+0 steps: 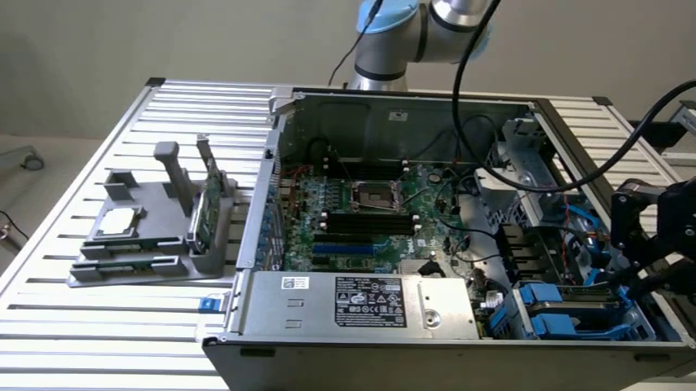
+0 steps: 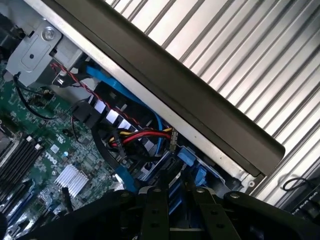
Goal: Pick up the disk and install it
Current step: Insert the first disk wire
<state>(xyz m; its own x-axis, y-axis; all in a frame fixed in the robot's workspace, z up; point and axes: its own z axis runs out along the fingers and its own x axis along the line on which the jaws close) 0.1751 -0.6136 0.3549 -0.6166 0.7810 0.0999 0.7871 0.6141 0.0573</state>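
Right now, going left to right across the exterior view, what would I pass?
Square silver chip → upright green circuit stick, both on the grey holder → motherboard inside the open case → blue drive carriers → gripper.

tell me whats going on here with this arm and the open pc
A robot arm is working inside an open computer case on a slatted table. Its gripper hangs over the case's end at the exterior view's right, close to a blue-framed drive. Whether it is gripping that drive can't be told.
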